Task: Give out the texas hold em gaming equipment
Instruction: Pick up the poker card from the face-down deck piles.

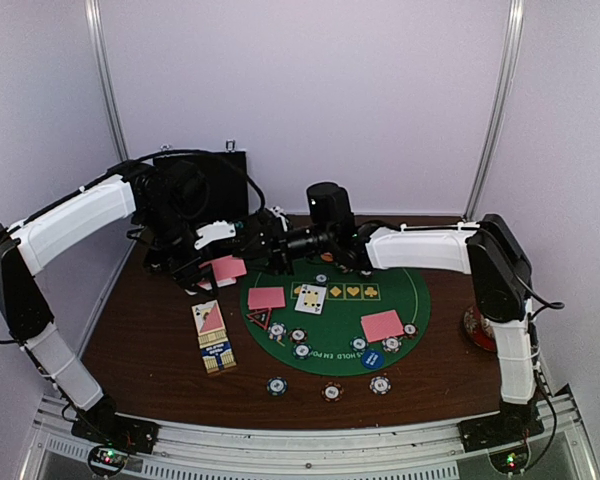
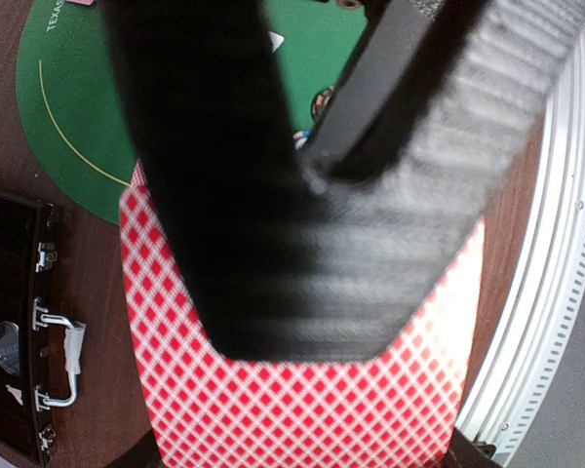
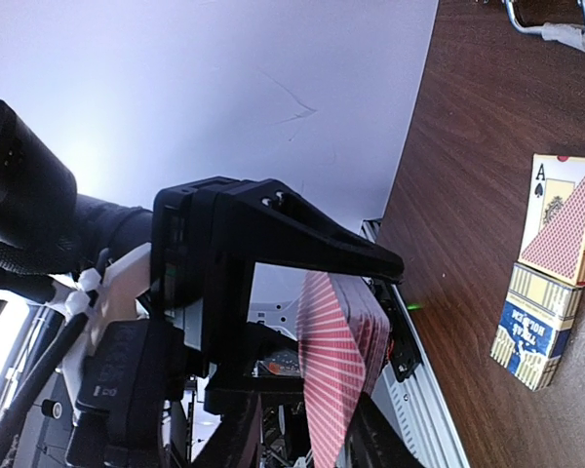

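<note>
– Left hand point(image 1: 208, 266)?
– Clamped on a stack of pink-backed cards point(image 1: 225, 268); held above the worktop point(image 1: 150, 350), at ten o'clock off the green mat point(image 1: 335, 325).
– Right hand point(image 1: 255, 245)?
– It reaches in from three o'clock, just beside that stack; partly open; whether it is moving, I cannot tell.
– Poker chips point(image 1: 302, 350)?
– Around the mat's six o'clock rim.

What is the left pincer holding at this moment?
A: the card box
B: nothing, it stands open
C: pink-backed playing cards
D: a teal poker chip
C: in the left wrist view, the left pincer is shut on pink-backed cards, and their red diamond pattern shows just beneath it.
</note>
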Controlling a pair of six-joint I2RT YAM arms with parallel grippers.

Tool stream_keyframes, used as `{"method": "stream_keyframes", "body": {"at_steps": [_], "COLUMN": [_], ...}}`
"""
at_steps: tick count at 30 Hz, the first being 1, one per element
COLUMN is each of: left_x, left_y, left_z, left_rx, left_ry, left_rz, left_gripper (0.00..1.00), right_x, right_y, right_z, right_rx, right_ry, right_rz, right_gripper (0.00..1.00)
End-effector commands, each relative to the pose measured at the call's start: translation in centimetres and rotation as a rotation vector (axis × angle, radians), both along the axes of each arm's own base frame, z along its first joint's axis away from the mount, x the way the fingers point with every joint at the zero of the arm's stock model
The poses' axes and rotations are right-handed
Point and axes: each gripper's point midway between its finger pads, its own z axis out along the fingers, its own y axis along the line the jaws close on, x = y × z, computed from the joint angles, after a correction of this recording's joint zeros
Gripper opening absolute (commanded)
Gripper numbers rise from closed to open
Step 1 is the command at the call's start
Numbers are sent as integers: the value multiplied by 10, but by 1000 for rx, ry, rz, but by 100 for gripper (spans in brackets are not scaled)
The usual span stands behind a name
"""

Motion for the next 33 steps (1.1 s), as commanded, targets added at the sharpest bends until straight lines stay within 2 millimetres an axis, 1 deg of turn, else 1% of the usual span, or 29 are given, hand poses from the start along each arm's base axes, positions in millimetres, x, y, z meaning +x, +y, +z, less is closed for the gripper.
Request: {"method": "stream_keyframes", "body": {"at_steps": [1, 10, 14, 17, 19, 23, 26, 29, 32, 33], "left_x": [7, 8, 9, 8, 8, 8, 8, 7, 5, 5], "left_y": [-3, -3, -2, -2, -2, -2, -1, 0, 2, 3], "left_z": [9, 9, 10, 10, 10, 10, 10, 8, 6, 4], "left_rx": [-13, -11, -10, -11, -10, -9, -8, -1, 6, 10], "left_ry": [-30, -32, -35, -36, -37, -37, -38, -34, -29, -28], "left_rz": [-2, 0, 1, 3, 2, 4, 5, 6, 8, 8], "left_gripper": [7, 7, 7, 7, 7, 7, 7, 7, 7, 7], "right_x": [-6, -14, -15, -16, -16, -13, -4, 8, 19, 19], "right_y": [-4, 4, 5, 5, 4, -3, -19, -42, -72, -85], "right_z": [29, 25, 18, 15, 15, 19, 27, 30, 25, 15], "right_rx": [68, 78, 56, 47, 44, 38, 29, -3, -98, -178], "right_ry": [-30, -5, 1, 1, -2, -19, -48, -98, -175, -175], "right_rz": [-5, 35, 47, 52, 54, 48, 22, -10, -40, -43], "right_gripper": [30, 21, 19, 16, 12, 0, 0, 0, 0, 0]}}
